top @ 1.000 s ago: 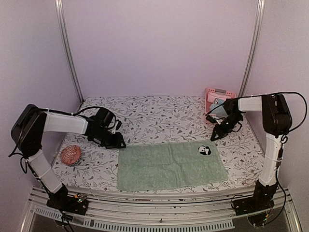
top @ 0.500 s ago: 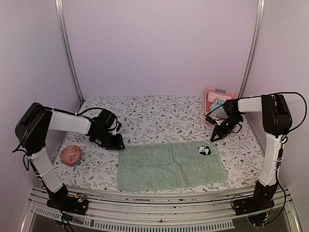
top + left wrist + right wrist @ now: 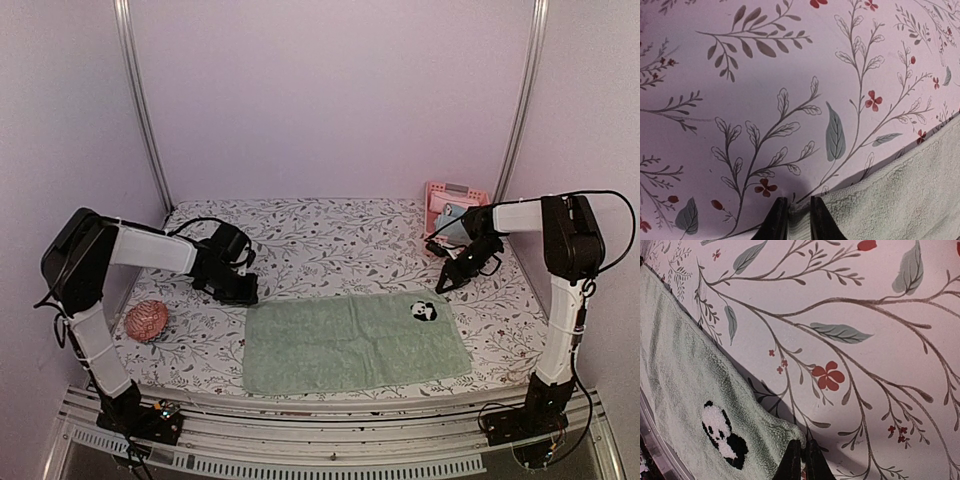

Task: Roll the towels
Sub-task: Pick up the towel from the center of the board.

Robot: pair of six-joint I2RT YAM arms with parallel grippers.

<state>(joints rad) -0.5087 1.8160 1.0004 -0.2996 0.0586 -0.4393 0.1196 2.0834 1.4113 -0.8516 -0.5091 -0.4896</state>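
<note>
The sage-green towel point(image 3: 355, 342) lies flat and spread at the table's front, with its panda patch point(image 3: 423, 310) near the far right corner. My left gripper point(image 3: 243, 296) is down at the towel's far left corner. In the left wrist view the gripper point(image 3: 794, 214) is closing on that corner of the towel point(image 3: 900, 200). My right gripper point(image 3: 444, 284) is at the far right corner. In the right wrist view the gripper point(image 3: 803, 452) is shut on the towel's corner point(image 3: 695, 385), beside the panda patch point(image 3: 722, 432). Something light blue point(image 3: 450, 213) shows in the basket.
A pink slatted basket point(image 3: 452, 192) stands at the back right, behind my right arm. A pink-red knobbly ball point(image 3: 146, 320) lies at the left front. The floral cloth point(image 3: 330, 240) covers the table; walls close in on both sides.
My left arm has shifted slightly toward the right and back, its gripper staying at the towel's far left corner. The right arm and towel look unchanged.
</note>
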